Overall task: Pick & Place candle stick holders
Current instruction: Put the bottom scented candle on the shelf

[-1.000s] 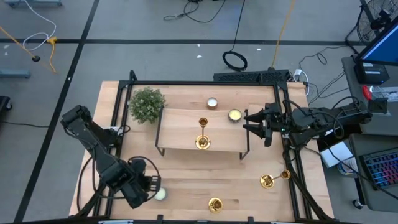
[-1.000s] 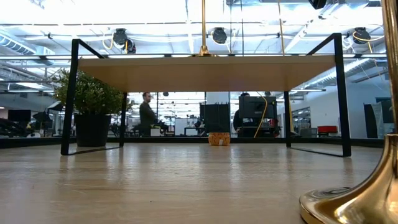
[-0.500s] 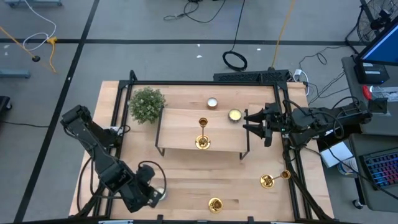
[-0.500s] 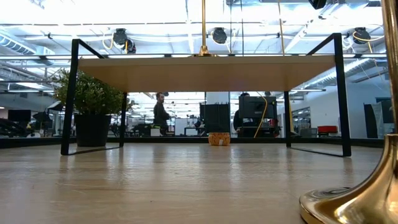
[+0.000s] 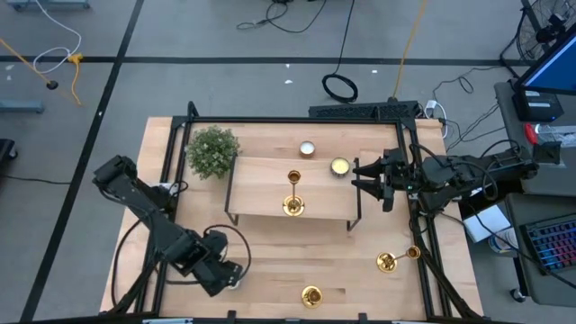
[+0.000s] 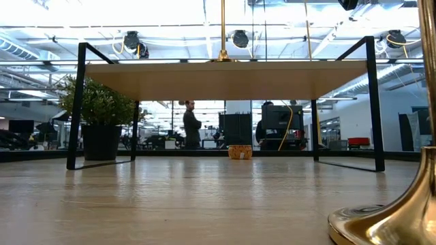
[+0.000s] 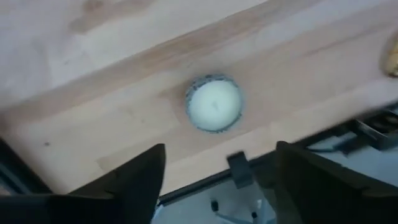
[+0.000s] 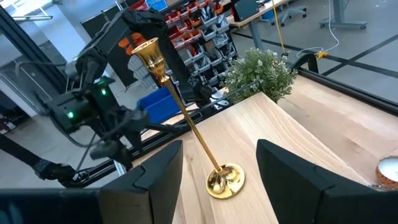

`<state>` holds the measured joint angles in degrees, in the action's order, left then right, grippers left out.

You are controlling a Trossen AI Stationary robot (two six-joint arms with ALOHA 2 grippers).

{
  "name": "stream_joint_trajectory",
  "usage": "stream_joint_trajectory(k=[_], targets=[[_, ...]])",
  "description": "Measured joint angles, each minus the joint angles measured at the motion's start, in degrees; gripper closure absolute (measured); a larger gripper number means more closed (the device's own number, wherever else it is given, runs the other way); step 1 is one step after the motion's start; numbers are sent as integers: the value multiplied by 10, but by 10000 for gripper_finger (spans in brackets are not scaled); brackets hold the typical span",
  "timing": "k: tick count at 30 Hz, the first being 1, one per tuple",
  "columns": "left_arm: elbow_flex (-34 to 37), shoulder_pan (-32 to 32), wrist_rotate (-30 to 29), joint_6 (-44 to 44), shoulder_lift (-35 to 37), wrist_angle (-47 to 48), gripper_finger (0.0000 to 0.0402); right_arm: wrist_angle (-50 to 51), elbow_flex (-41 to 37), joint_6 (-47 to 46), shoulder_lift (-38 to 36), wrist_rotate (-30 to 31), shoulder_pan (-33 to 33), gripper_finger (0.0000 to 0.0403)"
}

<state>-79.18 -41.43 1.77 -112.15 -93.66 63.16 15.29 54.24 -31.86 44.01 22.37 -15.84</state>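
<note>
Beyond open right gripper (image 5: 367,180): one candle stick holder (image 5: 292,195) shelved; left gripper (image 7: 217,180), open over tealight (image 7: 214,106); two holders (image 5: 311,294) (image 5: 388,262) left.

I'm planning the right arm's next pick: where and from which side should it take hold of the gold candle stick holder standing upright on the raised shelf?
Grip the candle stick holder on its thin stem, midway between flared base and cup. It stands upright on the shelf, so a level approach from the right gripper side, fingers either side of the stem, probably works best.
</note>
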Motion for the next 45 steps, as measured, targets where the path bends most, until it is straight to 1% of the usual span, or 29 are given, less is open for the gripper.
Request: stream_joint_trajectory(k=[3,6,9,13,16,19,23,29,34,36,45], targets=[[0,12,31,-5,-32,-14,52,0,0,0,0,0,0,203],[0,25,72,9,-68,-63,27,0,0,0,0,0,0,203],[0,30,79,19,-99,-118,13,0,0,0,0,0,0,203],[0,27,61,-4,-118,-117,16,-1,0,-4,0,0,0,203],[0,20,58,-18,-118,-100,20,-2,0,-5,0,-1,0,203],[0,15,55,-32,-118,-90,14,-1,0,-5,0,-1,0,203],[0,11,43,-35,-118,-93,4,-2,0,-4,0,-1,0,203],[0,13,12,-33,-118,-80,4,-1,0,-3,0,-1,0,203],[11,16,12,-33,-118,-83,4,-2,0,-1,0,-2,0,203],[16,16,22,-33,-118,-84,4,-2,0,-1,0,-2,0,203],[48,16,31,-42,-118,-124,4,-2,0,-1,0,-2,0,203]])
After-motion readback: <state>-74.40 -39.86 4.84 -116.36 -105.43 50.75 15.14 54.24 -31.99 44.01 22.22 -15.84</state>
